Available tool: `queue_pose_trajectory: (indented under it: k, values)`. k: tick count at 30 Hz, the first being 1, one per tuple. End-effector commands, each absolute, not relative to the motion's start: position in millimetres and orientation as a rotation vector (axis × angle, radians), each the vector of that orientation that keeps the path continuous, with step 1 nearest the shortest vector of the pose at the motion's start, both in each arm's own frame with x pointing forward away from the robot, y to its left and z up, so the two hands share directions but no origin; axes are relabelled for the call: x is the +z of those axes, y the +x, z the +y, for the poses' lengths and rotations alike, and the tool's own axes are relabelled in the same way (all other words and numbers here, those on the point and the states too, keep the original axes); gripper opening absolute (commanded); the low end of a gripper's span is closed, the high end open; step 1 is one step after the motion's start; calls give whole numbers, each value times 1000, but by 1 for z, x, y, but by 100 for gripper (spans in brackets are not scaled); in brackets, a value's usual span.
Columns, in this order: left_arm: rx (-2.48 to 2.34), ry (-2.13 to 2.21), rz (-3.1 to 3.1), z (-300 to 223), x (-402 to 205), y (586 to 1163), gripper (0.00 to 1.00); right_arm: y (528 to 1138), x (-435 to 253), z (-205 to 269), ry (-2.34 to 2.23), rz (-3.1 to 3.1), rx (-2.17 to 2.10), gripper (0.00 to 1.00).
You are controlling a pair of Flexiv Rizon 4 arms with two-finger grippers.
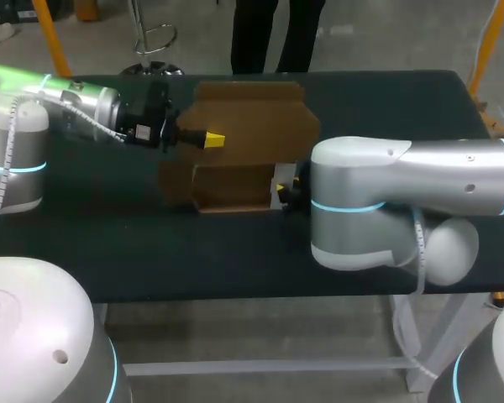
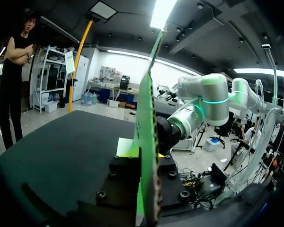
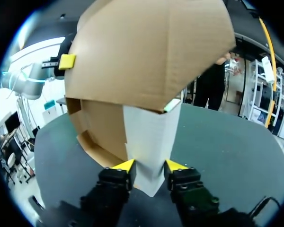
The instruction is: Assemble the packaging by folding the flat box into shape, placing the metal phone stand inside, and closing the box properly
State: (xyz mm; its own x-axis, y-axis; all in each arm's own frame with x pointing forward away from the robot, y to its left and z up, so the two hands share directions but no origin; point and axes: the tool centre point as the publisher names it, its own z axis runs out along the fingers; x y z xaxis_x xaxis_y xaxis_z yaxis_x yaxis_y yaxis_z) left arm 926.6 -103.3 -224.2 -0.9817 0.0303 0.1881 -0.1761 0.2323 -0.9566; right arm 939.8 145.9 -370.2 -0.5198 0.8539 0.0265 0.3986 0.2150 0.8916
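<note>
Right gripper point(image 3: 149, 166) is closing on a smooth pale panel point(image 3: 149, 137) at the brown box point(image 3: 146, 52) mouth's edge; left gripper point(image 1: 214, 139) (upper left) clamps its corrugated wall edge-on.

The head camera sits high behind the robot and looks down from well off on the whole dark green counter point(image 1: 151, 252), the brown cardboard box point(image 1: 248, 126) at its middle. The left wrist camera looks along the left pincer point(image 2: 146, 153), so near that the box wall gripped between its fingers shows edge-on, the silver right arm point(image 2: 208, 99) ahead; the right wrist camera looks along the right pincer point(image 3: 149, 166), close upon a white flat panel point(image 3: 149, 137) between its still open fingers, the box looming just ahead. All three share box and counter, and the wrist cameras face each other across the box.
</note>
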Motion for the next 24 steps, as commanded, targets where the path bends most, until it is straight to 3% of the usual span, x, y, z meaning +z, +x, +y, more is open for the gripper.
queue_pose_trajectory:
  k: [1, 24]
  values:
    - [1841, 135, -2327, -106, -227, 926, 0, 943, -374, 153, 1242, 1840, 1082, 41]
    - [1841, 135, -2327, -106, -227, 926, 0, 955, -380, 149, 1326, 1781, 1095, 28]
